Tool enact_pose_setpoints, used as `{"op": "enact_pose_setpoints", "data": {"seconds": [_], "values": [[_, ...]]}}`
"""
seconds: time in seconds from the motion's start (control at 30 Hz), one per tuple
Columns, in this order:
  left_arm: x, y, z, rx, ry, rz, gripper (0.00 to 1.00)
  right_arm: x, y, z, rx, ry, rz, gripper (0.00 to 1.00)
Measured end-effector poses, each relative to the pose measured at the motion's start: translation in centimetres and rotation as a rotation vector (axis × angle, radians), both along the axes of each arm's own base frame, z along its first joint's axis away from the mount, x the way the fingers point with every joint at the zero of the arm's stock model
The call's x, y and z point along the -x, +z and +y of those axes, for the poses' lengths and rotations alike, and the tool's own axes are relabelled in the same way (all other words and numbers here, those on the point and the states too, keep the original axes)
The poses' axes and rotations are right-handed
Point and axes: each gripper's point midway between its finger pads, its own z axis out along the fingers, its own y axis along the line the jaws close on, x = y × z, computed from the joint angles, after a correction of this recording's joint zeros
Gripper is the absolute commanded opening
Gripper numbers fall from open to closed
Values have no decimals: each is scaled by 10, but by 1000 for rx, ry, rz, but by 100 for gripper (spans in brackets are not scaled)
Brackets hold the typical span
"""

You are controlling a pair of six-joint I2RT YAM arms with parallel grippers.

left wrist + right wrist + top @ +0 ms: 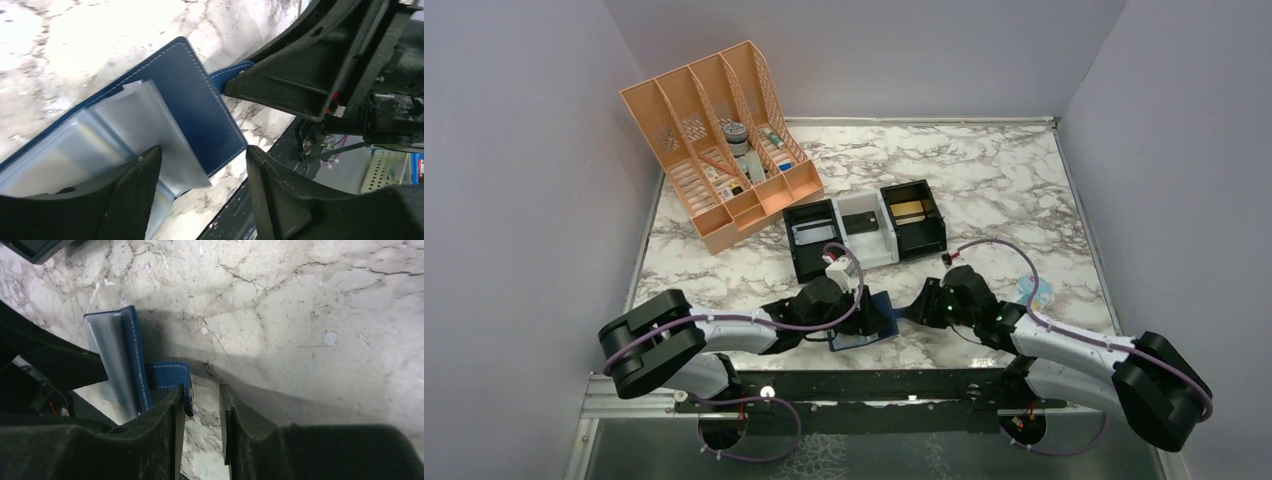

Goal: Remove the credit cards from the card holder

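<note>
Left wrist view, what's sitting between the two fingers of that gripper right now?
The corner of the card holder and the edge of its clear sleeves, with marble table beneath. The left wrist view shows this between the fingers.

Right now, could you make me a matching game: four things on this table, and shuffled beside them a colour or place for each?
Things:
1 card holder
2 file rack
3 white tray
4 rightmost black tray

Descriptions:
A holds a gold-tan card
B navy, lying open at the table's near edge
C orange, far left corner
D between the two black trays

Pairs: 1-B, 2-C, 3-D, 4-A.
</note>
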Motion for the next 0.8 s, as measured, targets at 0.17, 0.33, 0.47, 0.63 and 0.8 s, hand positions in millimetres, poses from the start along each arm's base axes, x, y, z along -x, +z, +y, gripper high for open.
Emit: {"op": "enact_pose_setpoints", "data": {"seconds": [0.17, 0.33, 0.47, 0.63, 0.8], "values": [[2, -3, -16, 2, -29, 1, 53, 0, 24, -9, 6, 0, -64, 33], [4, -15, -20, -21, -39, 14, 45, -10, 63, -3, -20, 29, -162, 27], [6, -19, -22, -30, -46, 18, 43, -12, 79, 7, -40, 81, -191, 18], [8, -20, -23, -29, -55, 18, 42, -15, 77, 17, -20, 118, -153, 18], [9, -18, -24, -25, -60, 12, 42, -11, 75, 30, -66, 187, -158, 18]]}}
